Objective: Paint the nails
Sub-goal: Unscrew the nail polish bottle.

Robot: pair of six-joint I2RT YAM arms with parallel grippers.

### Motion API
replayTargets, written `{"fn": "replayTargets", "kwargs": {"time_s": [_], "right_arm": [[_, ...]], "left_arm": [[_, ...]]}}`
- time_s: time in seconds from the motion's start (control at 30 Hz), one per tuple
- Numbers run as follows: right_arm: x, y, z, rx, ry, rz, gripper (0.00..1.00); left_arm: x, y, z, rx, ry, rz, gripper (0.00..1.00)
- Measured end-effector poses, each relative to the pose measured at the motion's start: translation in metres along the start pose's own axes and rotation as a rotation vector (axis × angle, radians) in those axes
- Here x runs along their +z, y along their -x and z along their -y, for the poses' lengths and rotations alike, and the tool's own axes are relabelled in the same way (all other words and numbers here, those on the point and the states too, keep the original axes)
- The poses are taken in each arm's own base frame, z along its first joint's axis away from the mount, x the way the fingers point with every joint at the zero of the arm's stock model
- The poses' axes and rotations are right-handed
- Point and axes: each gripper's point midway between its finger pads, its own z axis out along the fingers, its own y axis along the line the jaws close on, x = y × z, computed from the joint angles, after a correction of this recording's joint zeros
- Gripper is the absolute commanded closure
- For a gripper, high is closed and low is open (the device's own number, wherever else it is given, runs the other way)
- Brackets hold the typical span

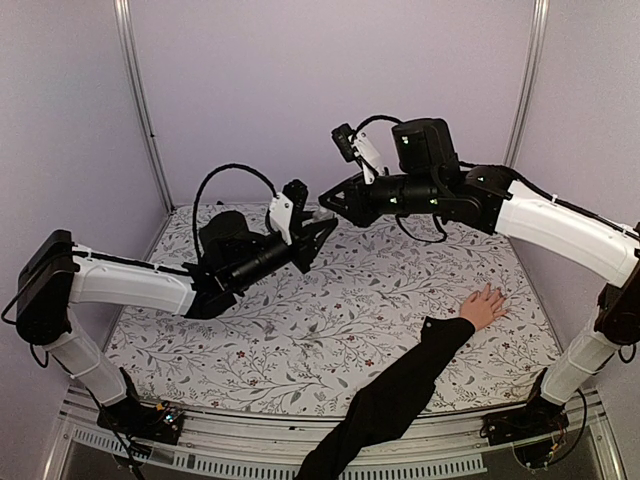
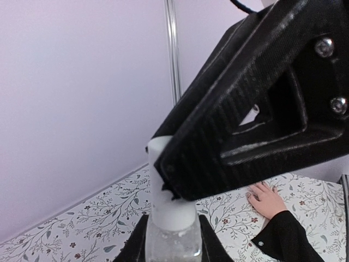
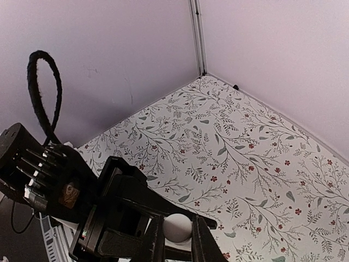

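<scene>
We are gripping the bottle (image 2: 173, 243) tight in the left tool (image 1: 315, 235) and pinching its cap (image 3: 179, 226) in the closed right tool (image 1: 330, 200) over the bench (image 1: 300, 330), while the nails (image 1: 496, 293) are lying by its right edge, fingers aiming at the far right corner, nearer our right arm.

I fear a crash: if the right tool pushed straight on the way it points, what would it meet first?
The white cap gripped by the right tool; just behind, probably, the left tool holding the bottle.
</scene>
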Motion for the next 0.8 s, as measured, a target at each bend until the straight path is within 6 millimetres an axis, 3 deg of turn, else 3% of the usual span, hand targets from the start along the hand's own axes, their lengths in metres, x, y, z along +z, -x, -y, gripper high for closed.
{"fn": "replayTargets", "kwargs": {"time_s": [0.4, 0.8], "right_arm": [[-0.007, 0.001, -0.01, -0.09, 0.077, -0.009, 0.97], [-0.052, -0.002, -0.06, -0.295, 0.347, -0.014, 1.0]], "left_arm": [[-0.002, 0.006, 0.013, -0.031, -0.13, 0.03, 1.0], [-0.032, 0.038, 0.074, -0.079, -0.561, 0.155, 1.0]]}}
